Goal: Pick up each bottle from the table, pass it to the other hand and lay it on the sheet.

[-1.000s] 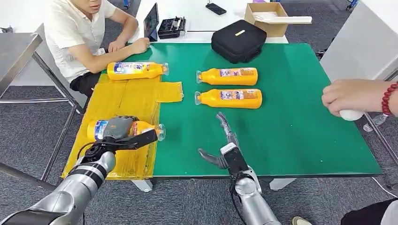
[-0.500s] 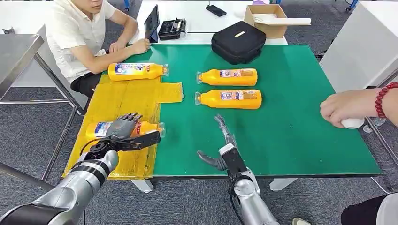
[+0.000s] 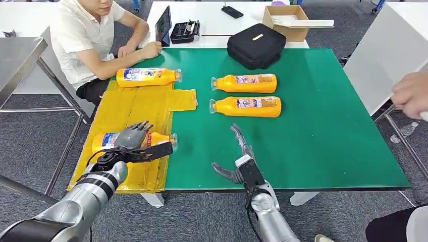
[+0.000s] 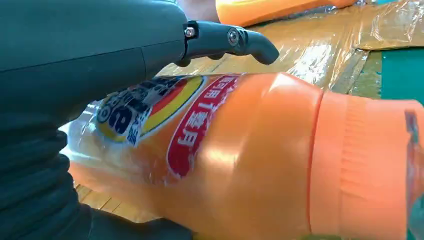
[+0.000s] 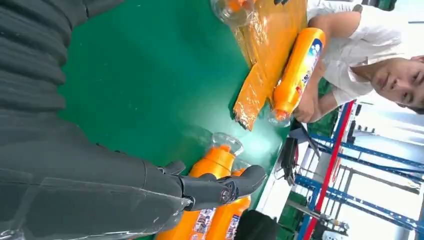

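Glossy plastic bottle (image 4: pixel 240 160); crinkled shiny yellow sheet (image 3: pixel 136 108); matt green table (image 3: pixel 323 126).

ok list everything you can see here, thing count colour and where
bottles: four, orange, lying down; two on the green mat, two on the yellow sheet
sheet: one, yellow, left part of the table
mat: one, green, covers the table
bag: one, black, far edge of the mat
cardboard box: one, brown, white table behind
phone: one, dark, white table
tablet: one, dark, by the seated person
seated person: one, white shirt, far left
person's hand: one, right edge
left hand: resting on the near sheet bottle, fingers spread
right hand: open above the mat
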Controlling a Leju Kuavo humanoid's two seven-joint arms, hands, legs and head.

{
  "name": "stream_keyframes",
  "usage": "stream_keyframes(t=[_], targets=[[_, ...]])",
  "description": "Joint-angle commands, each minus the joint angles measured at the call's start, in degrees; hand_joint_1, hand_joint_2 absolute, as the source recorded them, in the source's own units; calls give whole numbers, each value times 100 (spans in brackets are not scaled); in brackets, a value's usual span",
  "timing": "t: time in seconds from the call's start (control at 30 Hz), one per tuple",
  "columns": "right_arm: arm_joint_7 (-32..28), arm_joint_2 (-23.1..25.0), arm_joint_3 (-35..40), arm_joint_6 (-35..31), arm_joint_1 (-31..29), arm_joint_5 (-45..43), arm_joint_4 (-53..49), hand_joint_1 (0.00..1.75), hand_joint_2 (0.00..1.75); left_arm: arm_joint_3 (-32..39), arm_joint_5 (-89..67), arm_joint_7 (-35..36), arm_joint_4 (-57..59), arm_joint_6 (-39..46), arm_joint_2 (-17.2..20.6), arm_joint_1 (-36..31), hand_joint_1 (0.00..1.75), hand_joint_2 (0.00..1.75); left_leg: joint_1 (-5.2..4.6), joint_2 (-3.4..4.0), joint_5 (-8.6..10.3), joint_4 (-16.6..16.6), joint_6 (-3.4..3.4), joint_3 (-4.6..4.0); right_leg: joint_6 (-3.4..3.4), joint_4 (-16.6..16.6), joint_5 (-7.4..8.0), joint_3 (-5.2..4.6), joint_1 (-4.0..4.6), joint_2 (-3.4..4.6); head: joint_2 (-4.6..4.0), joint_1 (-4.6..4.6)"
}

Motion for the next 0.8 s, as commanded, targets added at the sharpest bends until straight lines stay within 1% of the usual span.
stream_keyframes(t=[0.03, 0.2, 0.23, 0.27, 0.3, 0.4, 0.43, 0.47, 0.5, 0.53, 0.57, 0.6, 0.63, 0.73, 0.8], targets=[[33, -27, -22, -20, -210, -30, 346, 0, 175, -180, -33, 140, 526, -311, 26, 195, 0, 175, 7, 23, 6, -9, -10, 1, -18, -11, 13, -5, 9, 20, 0, 0], [15, -25, -129, -108, -353, -14, 569, 0, 175, -83, -89, 395, 620, -876, -42, 227, 0, 175, 2, 21, 3, -8, -7, 8, -12, -8, 9, 1, 3, 19, 0, 0], [8, -12, -147, -126, -385, -11, 607, 0, 175, 50, 7, 501, 636, -953, -63, 222, 0, 175, 6, 28, 7, -14, -10, 8, -17, -17, 16, 1, 7, 24, 0, 0], [8, 1, -152, -125, -418, -11, 644, 0, 175, 18, -26, 539, 650, -1023, -72, 205, 0, 175, 13, 33, 13, -16, -14, -1, -24, -23, 25, -7, 15, 28, 0, 0], [8, 5, -150, -121, -433, -11, 668, 0, 175, 3, -39, 538, 648, -1055, -71, 201, 0, 175, 0, 22, 3, -11, -6, 13, -11, -8, 8, 5, 0, 19, 0, 0], [-16, 25, -149, -186, -493, 22, 803, 0, 175, 94, -12, 459, 599, -1061, -63, 200, 0, 175, 1, 23, 3, -12, -7, 18, -12, -10, 9, 10, 1, 19, 0, 0], [-101, 1, -256, -386, -378, -23, 789, 0, 175, 292, 446, -971, 380, -838, -166, 57, 0, 175, 2, 24, 3, -12, -7, 20, -12, -11, 9, 12, 2, 20, 0, 0], [-173, -35, -282, -393, -318, -48, 784, 0, 175, 270, 461, -963, 347, -1027, -225, -107, 0, 175, 6, 30, 8, -17, -10, 17, -18, -18, 16, 8, 8, 24, 0, 0], [-177, -56, -285, -393, -271, -81, 738, 0, 175, 165, 417, -844, 201, -1227, -248, -174, 0, 175, 15, 17, 13, -14, -13, 0, -24, -21, 21, 0, 17, 10, 0, 0], [-177, -71, -267, -398, -251, -105, 709, 0, 175, 49, 393, -864, 119, -1447, -251, -208, 0, 175, 8, 3, 4, -2, -7, 9, -12, -8, 6, 7, 9, -1, 0, 0], [-177, -74, -246, -401, -251, -127, 705, 0, 175, -38, 397, -948, 47, -1529, -240, -192, 0, 175, 14, -6, 10, 1, -11, -6, -19, -10, 11, -3, 15, -11, 0, 0], [-177, -66, -236, -409, -256, -129, 709, 0, 175, -67, 394, -973, 12, -1488, -237, -153, 0, 175, 20, 1, 15, -4, -14, -13, -25, -18, 19, -8, 21, -6, 0, -2], [-177, -50, -230, -421, -252, -150, 710, 0, 175, -170, 379, -1023, -60, -1344, -251, -52, 0, 175, 4, -20, 6, -1, -5, 1, -9, -5, 3, 5, 5, -20, 0, 2], [-177, -36, -211, -447, -237, -156, 683, 0, 175, -389, 472, -1137, -136, -1105, -276, 51, 0, 175, 10, -10, 10, -6, -10, -7, -17, -17, 15, 0, 11, -10, 0, 0], [-177, -43, -231, -469, -222, -162, 657, 0, 175, -453, 541, -1166, -210, -953, -290, 87, 0, 175, 0, -22, 5, 0, -6, -4, -8, -3, 2, 1, 1, -20, 0, 0]])
